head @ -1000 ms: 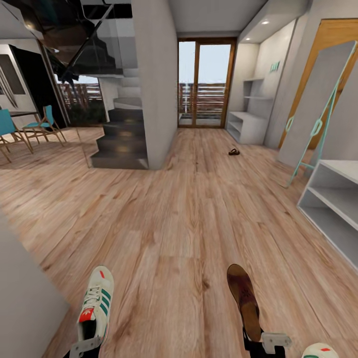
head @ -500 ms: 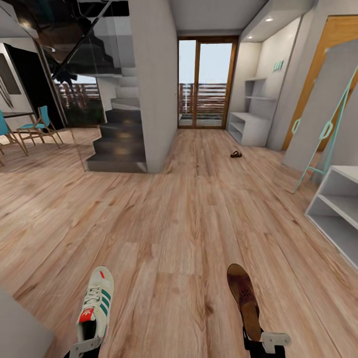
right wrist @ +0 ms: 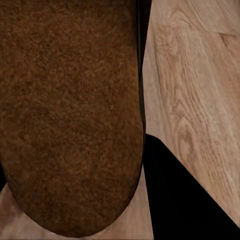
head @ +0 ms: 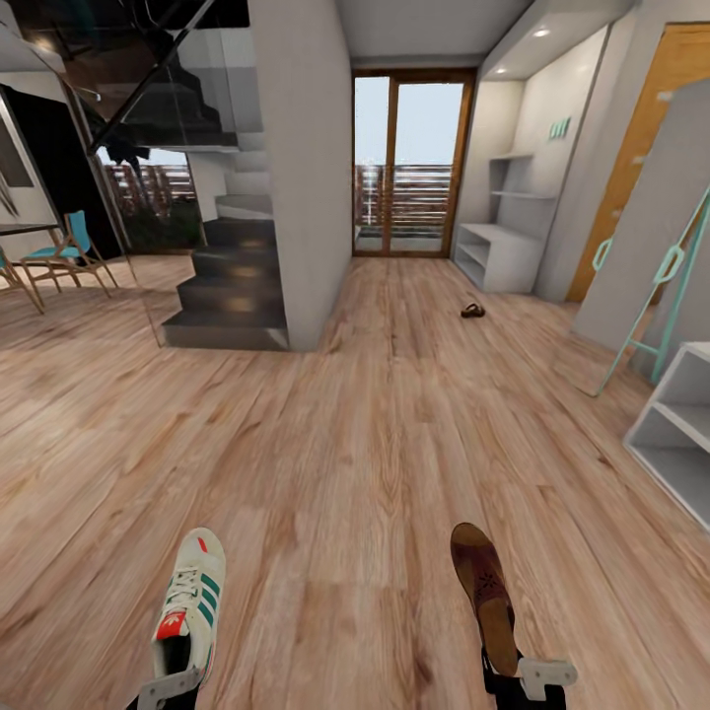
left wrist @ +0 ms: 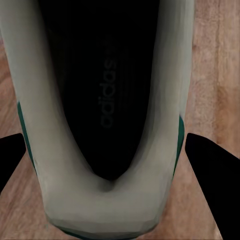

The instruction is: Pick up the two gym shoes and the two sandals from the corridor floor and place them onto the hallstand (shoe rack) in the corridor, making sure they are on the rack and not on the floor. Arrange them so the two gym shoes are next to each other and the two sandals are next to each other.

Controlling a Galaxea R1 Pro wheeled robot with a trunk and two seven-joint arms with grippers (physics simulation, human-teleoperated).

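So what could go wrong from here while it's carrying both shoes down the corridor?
The cream-white green-striped sneaker is pinched only at its heel by the left end effector, so it might slip out. The brown sandal in the right end effector is held the same way. The loose dark sandal lies on the wood floor ahead.

We're inside a home here, an open entrance corridor. Wood-grain plank floor [head: 355, 444] runs the whole frame. At centre top, a glazed balcony door [head: 409, 163] in a wooden frame, railing visible outside. Left of centre, a dark staircase [head: 232, 286] climbs behind a grey pillar [head: 301, 168]. Far left, teal dining chairs [head: 64, 251] on wooden legs. Upper right, a light-grey hallstand [head: 498, 251] with stepped wall shelves, a stray sandal [head: 472, 311] lying on the floor near it. Right edge, a leaning mirror [head: 651, 237] on a teal stand, a white shelf unit [head: 680, 434], and a wooden door [head: 646, 128].
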